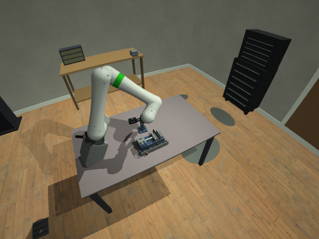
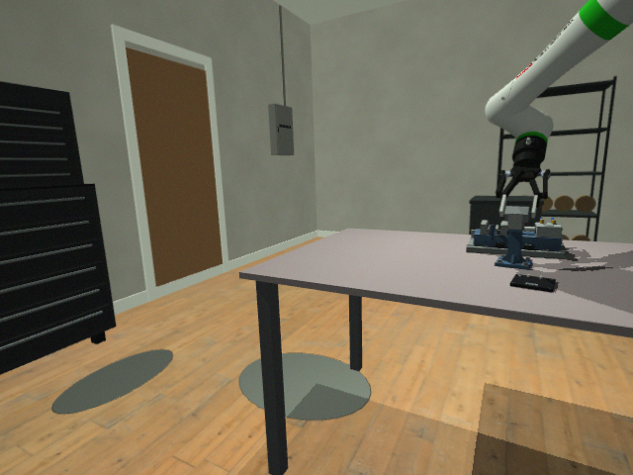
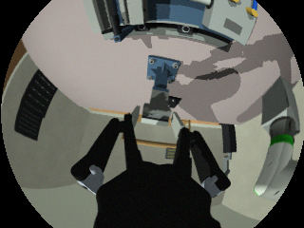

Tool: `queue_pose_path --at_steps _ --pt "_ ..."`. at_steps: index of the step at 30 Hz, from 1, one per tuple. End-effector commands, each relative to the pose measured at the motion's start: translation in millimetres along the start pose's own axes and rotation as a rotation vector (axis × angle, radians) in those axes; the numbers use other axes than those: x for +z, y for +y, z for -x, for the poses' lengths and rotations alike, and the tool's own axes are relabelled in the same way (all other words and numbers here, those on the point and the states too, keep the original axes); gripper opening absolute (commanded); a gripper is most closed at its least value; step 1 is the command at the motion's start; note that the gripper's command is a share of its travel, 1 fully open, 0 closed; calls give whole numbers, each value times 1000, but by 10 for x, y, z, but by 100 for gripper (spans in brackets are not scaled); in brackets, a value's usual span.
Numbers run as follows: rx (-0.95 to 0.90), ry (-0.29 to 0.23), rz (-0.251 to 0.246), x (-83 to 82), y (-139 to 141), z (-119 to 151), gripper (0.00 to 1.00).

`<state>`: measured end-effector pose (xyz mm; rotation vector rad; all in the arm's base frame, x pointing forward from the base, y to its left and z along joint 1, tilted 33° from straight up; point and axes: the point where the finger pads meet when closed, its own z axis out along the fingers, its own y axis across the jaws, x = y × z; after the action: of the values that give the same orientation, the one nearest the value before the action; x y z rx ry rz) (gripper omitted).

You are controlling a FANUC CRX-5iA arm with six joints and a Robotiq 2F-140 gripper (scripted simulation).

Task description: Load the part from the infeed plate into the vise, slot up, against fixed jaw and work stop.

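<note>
Part (image 2: 516,217), the gray block, sits in the blue V-block (image 2: 513,251) at the right of the exterior view, likely so it can be turned. Gripper (image 2: 517,208) is half open around it; whether the fingers squeeze it, I cannot tell. Vise (image 2: 541,238) waits just behind.
</note>
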<state>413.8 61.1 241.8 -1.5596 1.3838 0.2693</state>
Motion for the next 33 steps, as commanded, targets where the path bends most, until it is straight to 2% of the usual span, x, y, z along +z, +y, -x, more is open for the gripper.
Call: queue_pose_path --at_steps 1,20,21,33 --pt "0 0 0 -1 -1 0 51" --pt "0 0 0 -1 -1 0 51" --pt "0 0 0 -1 -1 0 0" --pt "0 0 0 -1 -1 0 0"
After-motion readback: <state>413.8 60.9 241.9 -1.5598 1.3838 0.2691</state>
